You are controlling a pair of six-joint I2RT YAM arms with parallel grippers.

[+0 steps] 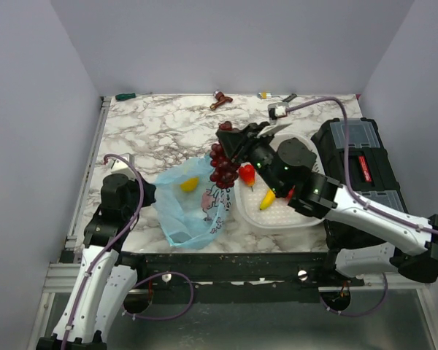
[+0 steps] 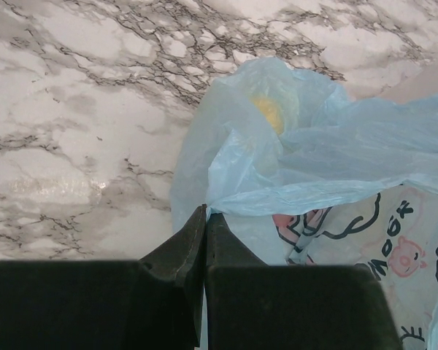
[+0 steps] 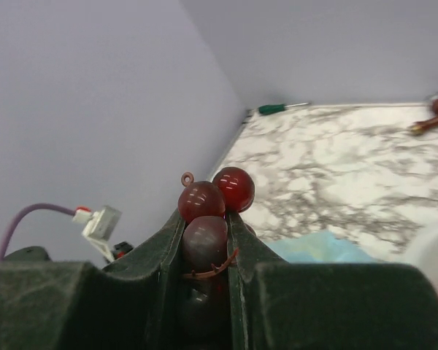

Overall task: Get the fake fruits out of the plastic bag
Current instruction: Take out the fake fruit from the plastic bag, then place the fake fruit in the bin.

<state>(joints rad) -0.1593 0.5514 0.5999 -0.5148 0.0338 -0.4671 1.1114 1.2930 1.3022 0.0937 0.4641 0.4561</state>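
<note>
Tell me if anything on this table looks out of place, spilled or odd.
Nothing looks spilled or broken. The one odd sight is the dark red-purple plastic grape bunch dangling in mid-air, clamped in the right end effector beside the crumpled translucent light-blue plastic bag. A round yellow fruit lies inside that bag.

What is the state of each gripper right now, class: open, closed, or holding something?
Left gripper: jaws shut at the edge of the plastic bag; whether they pinch it cannot be told.
Right gripper: jaws closed on the grape bunch.
</note>
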